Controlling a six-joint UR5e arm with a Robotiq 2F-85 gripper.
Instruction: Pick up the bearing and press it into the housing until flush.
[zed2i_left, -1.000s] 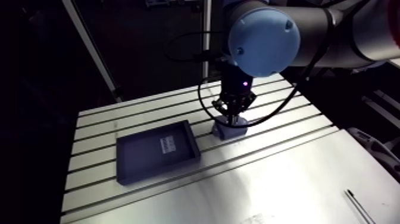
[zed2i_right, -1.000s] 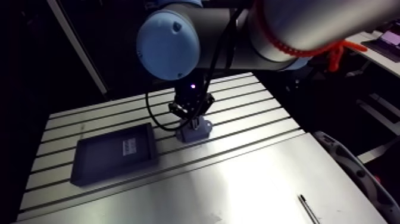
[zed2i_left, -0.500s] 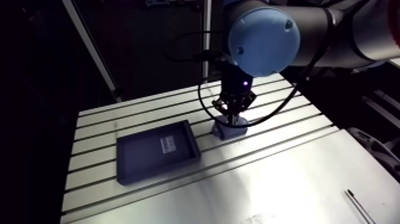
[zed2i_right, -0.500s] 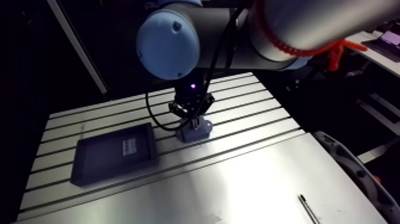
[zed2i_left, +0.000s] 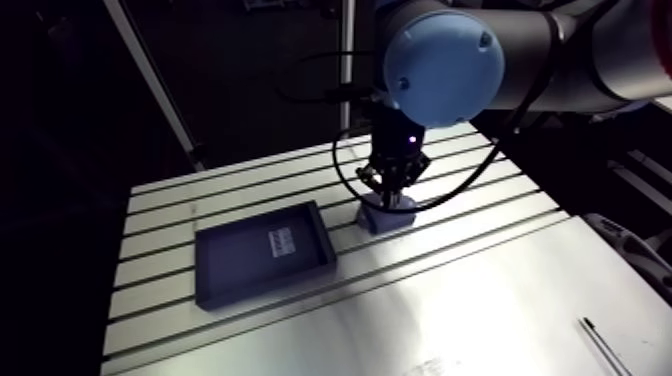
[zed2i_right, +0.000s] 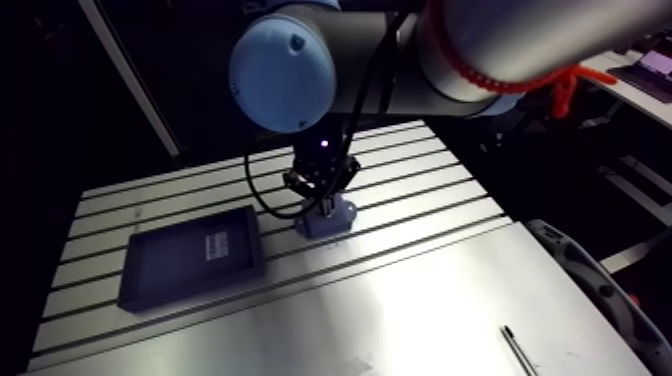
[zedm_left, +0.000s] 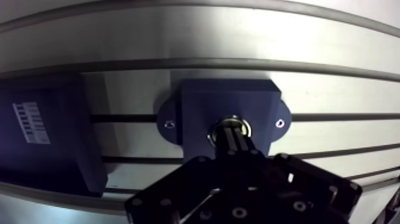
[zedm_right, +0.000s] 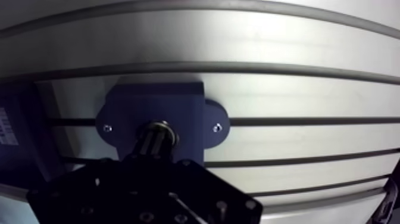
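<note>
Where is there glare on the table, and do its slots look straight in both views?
Wrist view: the slots curve past the housing. Arm view: they look straight, and a bright sheen lies on the smooth part of the table.

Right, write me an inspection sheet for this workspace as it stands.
surface: slotted aluminium table, with a smooth plate along its near side
job's things: blue housing on the table, a screw in each ear; bearing in its centre bore, flushness hidden by the fingers
clutter: dark tray beside the housing, label inside; thin dark tool on the smooth plate
grippers: gripper shut, tips down on the bearing
cables: black cable looping down around the gripper
surroundings: frame posts behind the table, a desk off to the right
</note>
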